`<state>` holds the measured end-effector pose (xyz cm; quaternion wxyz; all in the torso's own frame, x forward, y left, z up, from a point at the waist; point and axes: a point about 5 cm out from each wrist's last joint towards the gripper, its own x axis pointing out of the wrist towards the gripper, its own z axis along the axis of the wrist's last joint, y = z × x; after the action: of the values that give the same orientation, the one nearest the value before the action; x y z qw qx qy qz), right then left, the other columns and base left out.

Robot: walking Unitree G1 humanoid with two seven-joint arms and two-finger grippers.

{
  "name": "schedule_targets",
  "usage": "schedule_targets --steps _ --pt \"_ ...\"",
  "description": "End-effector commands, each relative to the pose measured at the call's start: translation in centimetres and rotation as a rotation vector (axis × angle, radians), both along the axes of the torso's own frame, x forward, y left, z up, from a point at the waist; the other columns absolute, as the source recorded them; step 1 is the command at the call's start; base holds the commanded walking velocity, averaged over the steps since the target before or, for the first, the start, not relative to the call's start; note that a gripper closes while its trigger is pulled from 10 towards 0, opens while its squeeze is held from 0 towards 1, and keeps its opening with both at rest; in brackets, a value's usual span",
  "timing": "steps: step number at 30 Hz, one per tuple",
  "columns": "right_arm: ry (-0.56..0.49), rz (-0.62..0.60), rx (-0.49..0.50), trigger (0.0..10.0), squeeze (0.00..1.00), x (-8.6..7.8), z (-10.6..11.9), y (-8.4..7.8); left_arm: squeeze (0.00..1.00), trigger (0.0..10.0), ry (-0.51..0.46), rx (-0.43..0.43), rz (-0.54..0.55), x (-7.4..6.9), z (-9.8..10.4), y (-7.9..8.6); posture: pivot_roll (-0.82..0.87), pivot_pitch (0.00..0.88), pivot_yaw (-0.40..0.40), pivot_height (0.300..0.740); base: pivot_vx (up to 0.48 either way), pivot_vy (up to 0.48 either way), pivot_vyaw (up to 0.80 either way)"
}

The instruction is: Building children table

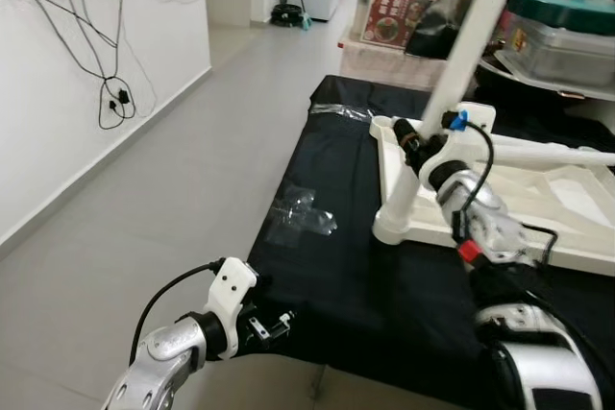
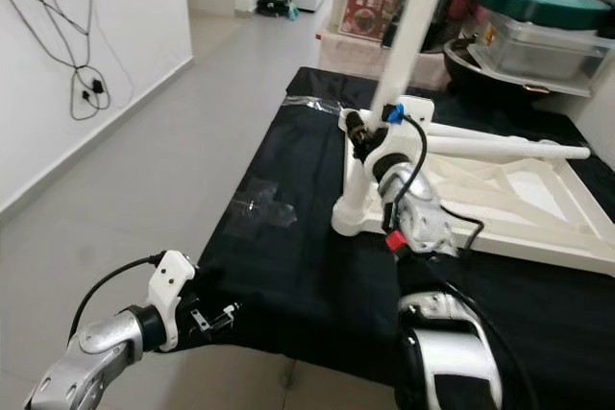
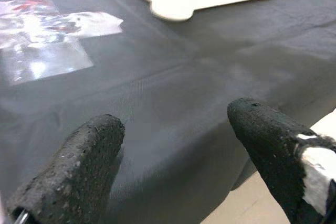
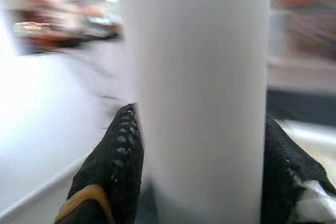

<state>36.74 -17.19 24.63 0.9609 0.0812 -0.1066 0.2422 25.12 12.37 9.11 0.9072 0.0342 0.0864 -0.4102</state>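
A white tabletop [image 1: 577, 242] lies upside down on a black cloth [image 1: 346, 276]. At its near left corner a white table leg [image 1: 463, 69] stands up, leaning to the right. My right gripper [image 1: 411, 141] is shut on this leg low down; in the right wrist view the leg [image 4: 199, 77] sits between both black fingers [image 4: 113, 166]. A second white leg [image 1: 548, 153] lies across the tabletop. My left gripper [image 1: 274, 325] hovers open over the cloth's near left edge with nothing between its fingers [image 3: 79, 171], and the tabletop's corner [image 3: 178, 1] is ahead of it.
Clear plastic wrap [image 1: 303, 218] lies on the cloth left of the tabletop. Storage boxes [image 1: 394, 16] and a green-lidded container [image 1: 567, 21] stand behind. A white wall with hanging cables [image 1: 115, 93] runs along the left, with open grey floor [image 1: 192, 189] between.
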Motion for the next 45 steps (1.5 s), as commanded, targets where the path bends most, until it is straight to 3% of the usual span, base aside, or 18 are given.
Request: schedule_targets --steps 1,7,12,13,15,16,19,20,23,24,25,29,32,40,41,43,44,45 --pt "-0.055 0.340 -0.059 10.0 0.00 -1.9 0.5 3.8 0.00 10.0 0.005 0.008 -0.006 0.0 -0.1 -0.1 0.05 0.000 -0.119 0.740 0.000 0.000 0.00" --pt "-0.039 0.648 -0.204 10.0 0.00 -4.9 -1.8 5.7 0.00 10.0 0.003 0.013 -0.004 0.0 -0.1 0.1 0.05 0.000 -0.120 0.740 0.000 0.000 0.00" --pt "-0.023 0.719 -0.247 10.0 0.00 -5.2 -2.9 5.6 0.00 10.0 0.004 0.020 -0.003 0.0 -0.1 0.3 0.06 0.000 -0.119 0.740 0.000 0.000 0.00" --pt "-0.018 0.721 -0.250 6.8 0.00 -5.1 -3.0 5.4 0.00 10.0 0.004 0.019 -0.003 0.0 -0.1 0.3 0.06 0.000 -0.121 0.740 0.000 0.000 0.00" --pt "-0.013 0.730 -0.251 6.8 0.00 -5.2 -3.1 5.3 0.00 10.0 0.004 0.019 -0.003 0.0 -0.1 0.3 0.06 0.000 -0.120 0.740 0.000 0.000 0.00" --pt "-0.016 0.700 -0.230 0.0 0.00 -4.8 -2.9 5.1 0.00 10.0 0.003 0.018 -0.003 0.0 -0.1 0.2 0.06 0.000 -0.120 0.740 0.000 0.000 0.00" --pt "-0.016 0.612 -0.232 0.0 0.00 -3.9 -2.9 4.6 0.00 10.0 0.002 0.017 -0.005 0.0 -0.1 0.1 0.06 0.000 -0.119 0.740 0.000 0.000 0.00" --pt "0.048 0.296 -0.315 0.0 0.00 -1.3 -3.6 3.8 0.00 10.0 0.001 0.017 -0.007 0.0 -0.1 0.1 0.05 0.000 -0.119 0.740 0.000 0.000 0.00" --pt "0.131 0.096 -0.308 0.0 0.00 0.0 -4.2 3.0 0.00 10.0 0.000 0.017 -0.007 0.0 -0.1 0.1 0.05 0.000 -0.119 0.740 0.000 0.000 0.00" --pt "0.259 -0.210 -0.312 0.0 0.00 1.2 -5.6 1.4 0.00 10.0 0.000 0.018 -0.007 0.0 -0.1 0.1 0.05 0.000 -0.121 0.740 0.000 0.000 0.00" --pt "0.259 -0.210 -0.312 0.0 0.00 1.2 -5.6 1.4 0.00 10.0 0.000 0.018 -0.007 0.0 -0.1 0.1 0.05 0.000 -0.121 0.740 0.000 0.000 0.00" --pt "0.396 -0.644 -0.261 0.0 0.00 -0.2 -9.1 -0.5 0.00 10.0 -0.001 0.012 -0.009 0.0 -0.1 -0.3 0.05 0.000 -0.121 0.740 0.000 0.000 0.00" --pt "0.421 -0.765 -0.244 0.0 0.00 -1.1 -9.9 -0.9 0.00 10.0 -0.001 0.014 -0.010 0.0 -0.2 -0.3 0.05 0.000 -0.124 0.740 0.000 0.000 0.00" --pt "0.443 -0.836 -0.245 0.0 0.00 -1.3 -10.1 -1.3 0.00 10.0 -0.002 0.016 -0.005 0.1 -0.2 -0.2 0.05 0.000 -0.126 0.740 0.000 0.000 0.00" --pt "0.465 -0.890 -0.257 6.3 0.00 -1.2 -10.4 -1.5 0.00 10.0 -0.003 0.016 -0.001 0.1 -0.2 -0.2 0.05 0.000 -0.127 0.740 0.000 0.000 0.00" --pt "0.481 -0.914 -0.265 6.3 0.00 -0.9 -10.5 -1.5 0.00 10.0 -0.004 0.015 0.000 0.1 -0.2 -0.3 0.05 0.000 -0.127 0.740 0.000 0.000 0.00" --pt "0.482 -0.891 -0.252 10.0 0.00 -0.6 -10.3 -1.1 0.00 10.0 -0.003 0.013 0.000 0.1 -0.2 -0.3 0.04 0.000 -0.125 0.740 0.000 0.000 0.00" --pt "0.452 -0.889 -0.201 10.0 0.72 -0.4 -9.7 -1.0 0.00 10.0 -0.002 0.012 -0.001 0.1 -0.2 -0.4 0.04 0.000 -0.126 0.740 0.000 0.000 0.00"
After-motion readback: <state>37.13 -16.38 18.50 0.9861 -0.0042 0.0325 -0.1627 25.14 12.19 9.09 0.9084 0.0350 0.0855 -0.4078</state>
